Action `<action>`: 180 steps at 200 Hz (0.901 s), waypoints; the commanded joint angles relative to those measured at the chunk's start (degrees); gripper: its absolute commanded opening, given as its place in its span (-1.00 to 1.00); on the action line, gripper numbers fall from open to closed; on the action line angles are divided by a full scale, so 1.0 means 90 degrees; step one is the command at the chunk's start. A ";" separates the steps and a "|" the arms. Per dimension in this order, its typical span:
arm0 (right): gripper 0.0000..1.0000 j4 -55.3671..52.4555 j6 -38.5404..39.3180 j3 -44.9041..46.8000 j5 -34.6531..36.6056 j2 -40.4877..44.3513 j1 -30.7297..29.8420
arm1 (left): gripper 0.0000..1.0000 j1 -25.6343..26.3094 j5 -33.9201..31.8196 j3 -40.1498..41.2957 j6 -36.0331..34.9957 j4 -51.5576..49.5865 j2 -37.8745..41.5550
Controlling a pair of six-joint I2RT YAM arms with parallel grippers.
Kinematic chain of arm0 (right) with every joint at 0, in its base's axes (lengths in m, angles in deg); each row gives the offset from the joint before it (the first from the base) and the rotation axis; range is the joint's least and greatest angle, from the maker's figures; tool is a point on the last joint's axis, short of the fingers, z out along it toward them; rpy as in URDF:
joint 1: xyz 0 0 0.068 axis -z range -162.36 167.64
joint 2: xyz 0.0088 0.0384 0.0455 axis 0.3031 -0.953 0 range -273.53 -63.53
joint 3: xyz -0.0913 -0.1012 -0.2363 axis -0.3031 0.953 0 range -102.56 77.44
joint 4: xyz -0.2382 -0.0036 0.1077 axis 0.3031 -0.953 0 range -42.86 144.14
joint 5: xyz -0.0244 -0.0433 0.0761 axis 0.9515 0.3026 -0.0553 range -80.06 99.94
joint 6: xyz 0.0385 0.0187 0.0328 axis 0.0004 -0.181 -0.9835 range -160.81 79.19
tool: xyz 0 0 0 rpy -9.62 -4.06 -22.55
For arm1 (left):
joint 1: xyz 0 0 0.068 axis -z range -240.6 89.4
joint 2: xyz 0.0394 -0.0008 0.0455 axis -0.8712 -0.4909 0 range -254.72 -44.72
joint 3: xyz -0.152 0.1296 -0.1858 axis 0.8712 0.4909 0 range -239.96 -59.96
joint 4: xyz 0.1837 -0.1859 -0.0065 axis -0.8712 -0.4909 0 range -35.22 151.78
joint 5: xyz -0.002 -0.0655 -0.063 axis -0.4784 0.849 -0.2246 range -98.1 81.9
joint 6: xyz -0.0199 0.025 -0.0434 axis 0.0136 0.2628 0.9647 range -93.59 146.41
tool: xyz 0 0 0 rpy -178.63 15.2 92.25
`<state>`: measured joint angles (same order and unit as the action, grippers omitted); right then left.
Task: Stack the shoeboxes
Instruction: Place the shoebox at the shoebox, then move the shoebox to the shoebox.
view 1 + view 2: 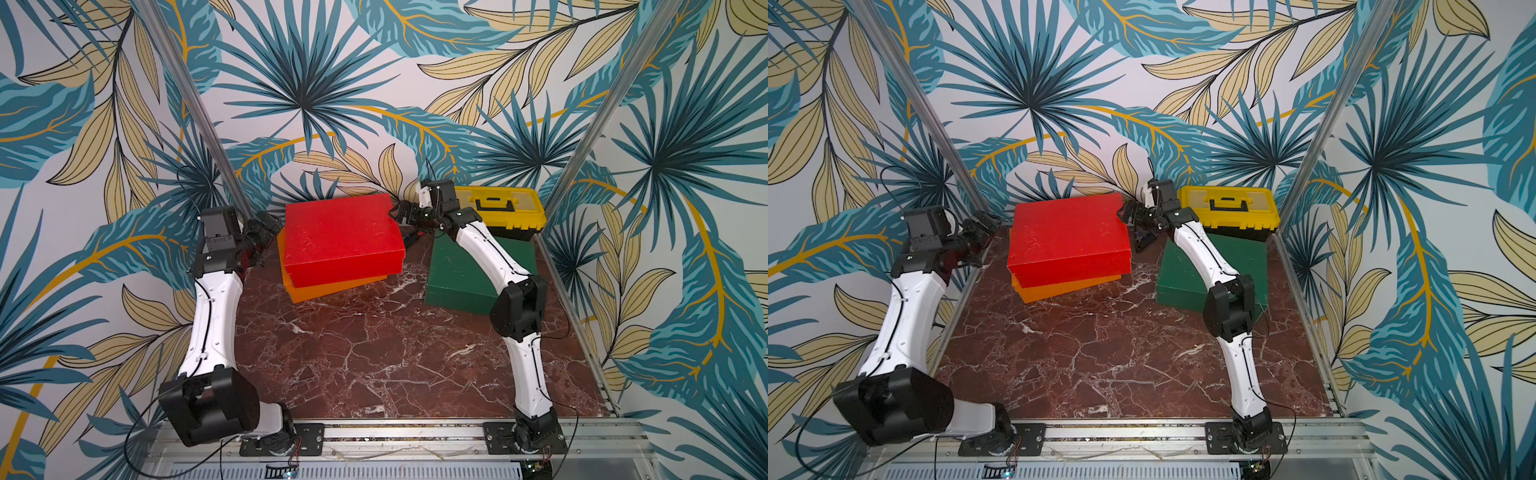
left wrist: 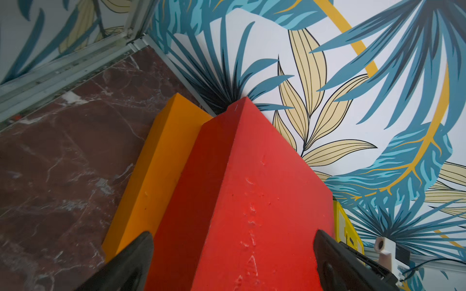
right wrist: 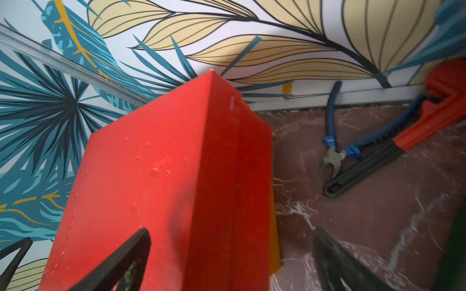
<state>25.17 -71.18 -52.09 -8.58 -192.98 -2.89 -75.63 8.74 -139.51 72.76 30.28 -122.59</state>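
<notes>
A red shoebox (image 1: 340, 237) (image 1: 1067, 237) lies askew on an orange shoebox (image 1: 332, 289) (image 1: 1059, 289) at the back left of the table. The dark green shoebox (image 1: 457, 274) (image 1: 1183, 274) sits alone to the right, partly hidden by my right arm. My left gripper (image 1: 270, 226) (image 2: 233, 234) stands open at the red box's left end, its fingers astride an upper edge. My right gripper (image 1: 397, 212) (image 3: 230, 230) is open at the red box's far right corner, one finger over the lid and one over the table. Both wrist views show the red box (image 2: 252, 189) (image 3: 164, 176) over the orange one (image 2: 156, 171).
A yellow-lidded black toolbox (image 1: 503, 205) (image 1: 1229, 205) stands at the back right behind the green box. Blue-handled pliers (image 3: 332, 141) and a red pipe wrench (image 3: 416, 131) lie on the marble table (image 1: 374, 353) between the stack and the green box. Patterned walls enclose three sides.
</notes>
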 commanded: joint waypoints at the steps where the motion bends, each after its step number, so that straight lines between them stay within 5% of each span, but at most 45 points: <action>1: 0.99 0.0607 0.0018 0.0704 -0.0301 0.0563 0.0045 | 1.00 -0.0014 -0.0311 0.0643 0.0026 -0.0149 0.0841; 43: 0.78 0.0696 -0.0346 0.0785 -0.0758 0.0387 -0.0046 | 1.00 0.1368 -0.1659 0.0991 -0.0425 -0.1122 0.2131; 72: 0.68 0.0733 -0.0486 0.0614 -0.0851 0.0148 -0.0181 | 0.99 0.2363 -0.1714 0.1471 -0.0277 -0.1187 0.2635; 110: 0.62 0.0365 -0.0534 -0.0327 -0.1064 -0.0523 -0.0465 | 0.99 0.3679 -0.1076 0.1344 -0.0457 -0.1176 0.1770; 136: 0.58 0.0097 -0.0593 -0.1038 -0.1137 -0.1026 -0.0609 | 1.00 0.4536 -0.1390 0.1102 -0.0604 -0.0971 0.1270; 180: 0.60 0.0222 -0.0688 -0.1282 -0.1123 -0.1212 -0.0675 | 1.00 0.4688 -0.1245 0.1008 -0.0618 -0.0359 0.0566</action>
<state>28.52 -76.66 -62.12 -17.89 -202.40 -8.55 -33.38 -2.73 -128.17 68.36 22.54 -115.42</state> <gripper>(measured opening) 0.793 0.998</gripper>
